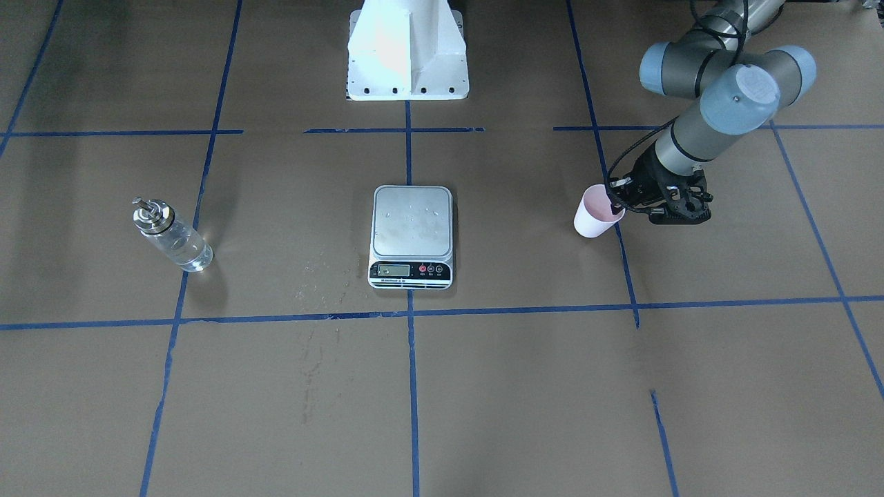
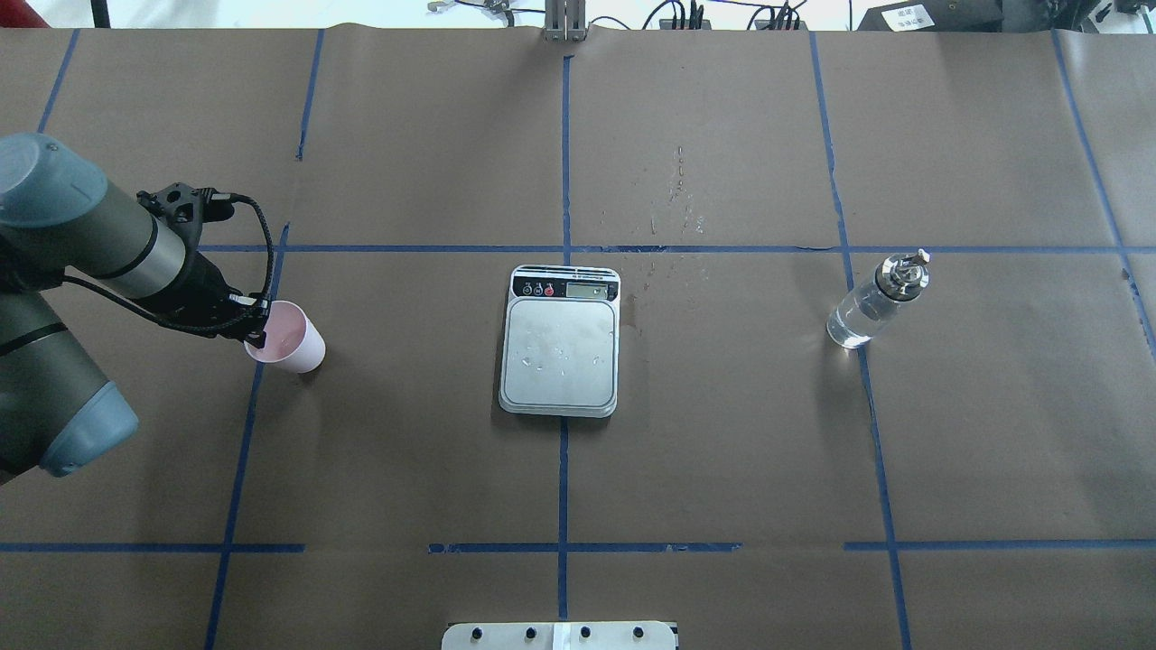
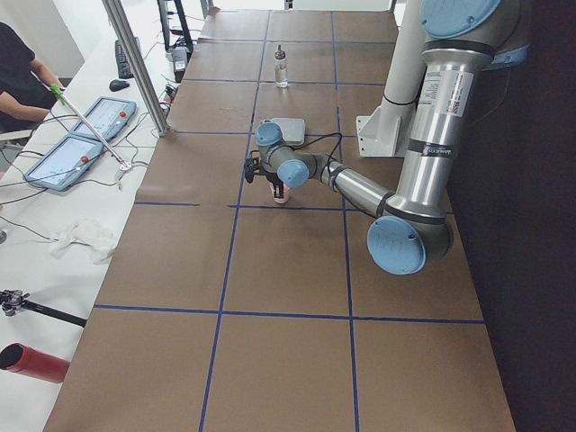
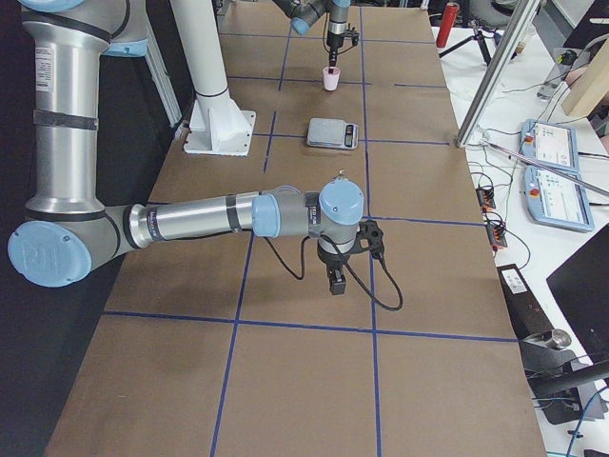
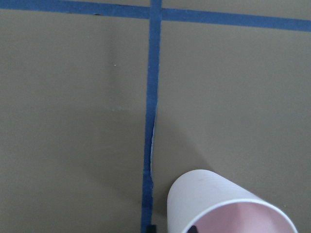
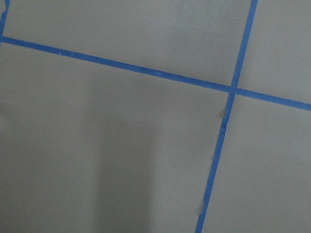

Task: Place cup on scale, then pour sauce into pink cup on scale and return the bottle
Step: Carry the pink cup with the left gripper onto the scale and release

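Left claw [image 2: 259, 327]: nearly closed on the pink paper cup's [image 2: 296, 347] rim, one finger inside and one outside, the wall clamped. Cup on the counter [image 2: 406, 162], well left of the digital scale [image 2: 560, 361]. Scale platform bare. Glass bottle [image 2: 867, 307], holding clear sauce [image 2: 852, 325], upright well right. Right claw [image 4: 335, 281]: cannot tell its opening.

The table [image 2: 722, 451] is covered with brown paper and divided into large rectangles by blue tape lines [image 2: 563, 487]. Small shiny spots [image 2: 673, 194] are seen on the paper. Along the operators' side a white bench [image 3: 45, 270] is set. Two control tablets [image 3: 76, 148], cables, a crumpled white cloth [image 3: 83, 239] and a red cylinder [image 3: 31, 363] are laid on it. A slanted aluminium post [image 3: 135, 63] is fixed at the table's edge.
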Robot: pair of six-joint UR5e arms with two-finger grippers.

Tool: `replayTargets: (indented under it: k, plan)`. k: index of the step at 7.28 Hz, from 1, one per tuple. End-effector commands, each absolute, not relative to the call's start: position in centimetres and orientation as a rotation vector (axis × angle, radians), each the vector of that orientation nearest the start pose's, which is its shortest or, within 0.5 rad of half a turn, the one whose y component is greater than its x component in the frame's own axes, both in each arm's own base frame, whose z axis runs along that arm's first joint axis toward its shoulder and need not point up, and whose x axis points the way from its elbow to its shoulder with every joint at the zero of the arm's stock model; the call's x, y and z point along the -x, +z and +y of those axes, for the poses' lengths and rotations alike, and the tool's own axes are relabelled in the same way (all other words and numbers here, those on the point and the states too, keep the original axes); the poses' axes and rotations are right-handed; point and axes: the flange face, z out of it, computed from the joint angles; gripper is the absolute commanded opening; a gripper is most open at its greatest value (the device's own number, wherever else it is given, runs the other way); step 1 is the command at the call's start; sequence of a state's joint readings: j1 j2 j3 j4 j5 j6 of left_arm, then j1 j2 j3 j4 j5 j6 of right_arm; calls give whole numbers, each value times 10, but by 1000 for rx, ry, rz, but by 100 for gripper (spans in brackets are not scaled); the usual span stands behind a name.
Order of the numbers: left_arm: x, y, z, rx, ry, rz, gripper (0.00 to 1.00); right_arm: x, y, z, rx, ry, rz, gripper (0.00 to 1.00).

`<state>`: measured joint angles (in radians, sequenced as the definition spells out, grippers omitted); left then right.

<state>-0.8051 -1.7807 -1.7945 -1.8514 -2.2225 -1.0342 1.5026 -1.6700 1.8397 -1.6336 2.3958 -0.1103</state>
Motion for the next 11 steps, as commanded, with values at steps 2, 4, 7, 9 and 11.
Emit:
replayTargets:
  k: [2,4,7,9,11]
  plan:
    - [-364,298,-480,115,-193,978,0,-28,587,-446,-263,-276,-833,100]
    - [-441,230,-451,134,-226,1015,0,-10,580,-445,-255,-313,-906,100]
    - [-506,162,-447,169,-314,1007,0,-6,570,-437,-310,-353,-944,100]
    - [-532,157,-457,170,-324,983,0,5,561,-434,-336,-344,-986,99]
    - [-548,158,-457,169,-322,963,0,23,552,-433,-337,-356,-1027,99]
